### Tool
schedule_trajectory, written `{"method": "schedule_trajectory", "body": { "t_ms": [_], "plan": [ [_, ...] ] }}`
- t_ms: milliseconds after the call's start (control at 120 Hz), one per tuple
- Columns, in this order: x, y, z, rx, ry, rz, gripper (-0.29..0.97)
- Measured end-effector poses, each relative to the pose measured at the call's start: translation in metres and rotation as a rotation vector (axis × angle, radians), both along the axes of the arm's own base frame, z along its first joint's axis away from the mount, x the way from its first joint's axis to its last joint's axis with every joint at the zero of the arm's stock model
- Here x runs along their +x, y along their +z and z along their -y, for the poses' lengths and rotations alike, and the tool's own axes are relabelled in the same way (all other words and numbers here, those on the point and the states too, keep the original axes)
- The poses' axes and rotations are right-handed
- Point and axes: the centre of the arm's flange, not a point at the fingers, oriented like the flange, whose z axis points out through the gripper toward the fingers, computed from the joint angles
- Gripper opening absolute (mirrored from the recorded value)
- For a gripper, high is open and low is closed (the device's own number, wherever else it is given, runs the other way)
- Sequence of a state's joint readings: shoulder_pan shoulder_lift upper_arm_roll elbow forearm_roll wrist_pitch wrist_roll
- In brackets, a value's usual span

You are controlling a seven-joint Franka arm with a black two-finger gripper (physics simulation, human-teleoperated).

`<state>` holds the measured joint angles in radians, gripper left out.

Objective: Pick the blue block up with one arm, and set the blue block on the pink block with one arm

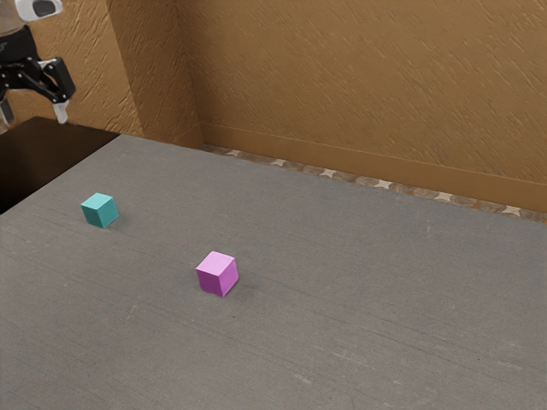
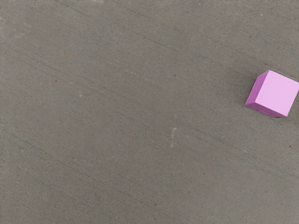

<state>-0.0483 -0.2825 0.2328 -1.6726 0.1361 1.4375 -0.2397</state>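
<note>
Grey table, two cubes, claw empty

Grey, faintly scratched tabletop (image 1: pixel 359 325) runs from the near edge back to the wall, flat and smooth-looking, so I judge either cube would slide if bumped. Nearest sits the pink block (image 1: pixel 217 273), flat on the table and turned corner-on. My wrist camera has the pink block (image 2: pixel 273 94) off to one side of my hand rather than under it. Farther back, toward the exterior view's left and well apart from it, lies the blue block (image 1: pixel 101 210), more teal than blue, also flat on the table and untouched. Farther again, high above the table's far corner, hangs my claw (image 1: pixel 32 113), fingers spread, holding nothing.

Both cubes sit skewed. If I descend without squaring my fingers to the blue block's faces, I would likely pinch corners and spin it away. The two look alike in size, so an off-centre release would probably tip it off.

Behind stands a dark slab (image 1: pixel 43 154), then a textured ochre wall (image 1: pixel 359 77) with a patterned strip (image 1: pixel 385 182) at its foot.
</note>
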Motion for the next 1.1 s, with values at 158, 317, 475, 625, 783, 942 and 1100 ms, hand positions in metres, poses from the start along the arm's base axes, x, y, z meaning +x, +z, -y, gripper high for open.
{"method": "schedule_trajectory", "body": {
  "t_ms": [158, 317, 475, 625, 783, 942, 1100],
  "plan": [
    [0.000, -0.009, -0.012, 0.024, 0.038, 0.012, 0.68],
    [-0.010, -0.043, -0.068, 0.010, 0.170, -0.026, 0.68],
    [0.016, -0.162, -0.137, -0.016, 0.300, -0.211, 0.68],
    [0.051, -0.248, -0.175, -0.028, 0.283, -0.210, 0.68],
    [0.078, -0.302, -0.231, -0.016, 0.201, -0.124, 0.68],
    [0.126, -0.320, -0.246, 0.033, 0.025, -0.052, 0.68],
    [0.166, -0.336, -0.253, 0.097, -0.154, 0.021, 0.68]
  ]
}}
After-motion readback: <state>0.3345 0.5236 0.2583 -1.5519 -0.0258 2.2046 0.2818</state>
